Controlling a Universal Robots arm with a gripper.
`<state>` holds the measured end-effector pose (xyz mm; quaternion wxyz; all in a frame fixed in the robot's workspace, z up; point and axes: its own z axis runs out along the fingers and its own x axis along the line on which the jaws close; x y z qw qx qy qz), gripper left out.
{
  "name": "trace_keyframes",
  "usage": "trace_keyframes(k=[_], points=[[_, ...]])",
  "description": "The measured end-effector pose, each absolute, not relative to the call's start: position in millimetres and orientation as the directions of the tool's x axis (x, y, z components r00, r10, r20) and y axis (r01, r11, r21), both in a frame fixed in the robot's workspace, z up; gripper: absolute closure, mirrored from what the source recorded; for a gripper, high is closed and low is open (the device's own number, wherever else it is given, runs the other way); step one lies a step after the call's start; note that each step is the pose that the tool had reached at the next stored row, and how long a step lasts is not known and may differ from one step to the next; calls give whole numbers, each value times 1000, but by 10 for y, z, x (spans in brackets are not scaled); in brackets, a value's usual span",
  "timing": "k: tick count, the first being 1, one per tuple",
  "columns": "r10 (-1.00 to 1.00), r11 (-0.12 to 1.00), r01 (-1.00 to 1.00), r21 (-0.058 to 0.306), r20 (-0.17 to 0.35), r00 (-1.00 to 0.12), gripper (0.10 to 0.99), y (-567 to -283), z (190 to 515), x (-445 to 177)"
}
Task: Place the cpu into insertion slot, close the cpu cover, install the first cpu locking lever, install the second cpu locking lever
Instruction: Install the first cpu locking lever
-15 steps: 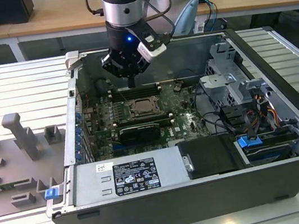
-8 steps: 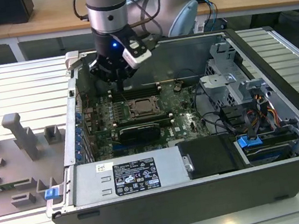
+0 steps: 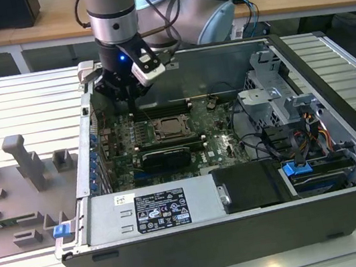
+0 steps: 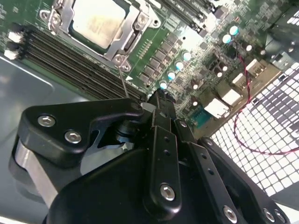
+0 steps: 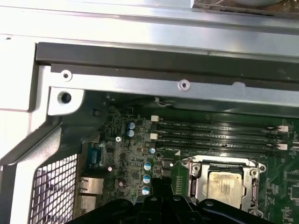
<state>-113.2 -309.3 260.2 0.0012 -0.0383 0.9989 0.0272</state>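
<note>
The cpu lies in the insertion slot in the middle of the green motherboard, silvery top up. The cpu cover lies flat around it as a metal frame; both also appear in the first wrist view, cpu and cover. A thin wire locking lever rises from the socket's corner to my gripper. My gripper hangs just off the socket, on the exterior view's left of it, with its fingers together. Whether the lever is pinched or only touched I cannot tell.
Long black memory slots run beside the socket. The open case has a perforated wall, a power supply at the front, and a drive cage and cables on the exterior view's right. Grey fixtures stand outside the case.
</note>
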Motion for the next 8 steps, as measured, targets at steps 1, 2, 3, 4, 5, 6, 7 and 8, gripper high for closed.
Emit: trace_keyframes(k=[1, 2, 3, 4, 5, 6, 7, 8], points=[[-76, 996, -77, 54, -4, -997, 980, -3076, 2597, -1138], [-76, 996, -77, 54, -4, -997, 980, -3065, 2594, -1142], [-76, 996, -77, 54, -4, -997, 980, -3050, 2588, -1145], [-77, 996, -77, 54, -4, -997, 980, -3038, 2584, -1145], [-77, 996, -77, 54, -4, -997, 980, -3012, 2575, -1145], [-77, 996, -77, 54, -4, -997, 980, -2971, 2562, -1145], [-76, 996, -77, 54, -4, -997, 980, -2937, 2553, -1145], [-76, 996, -77, 54, -5, -997, 980, -2917, 2550, -1145]])
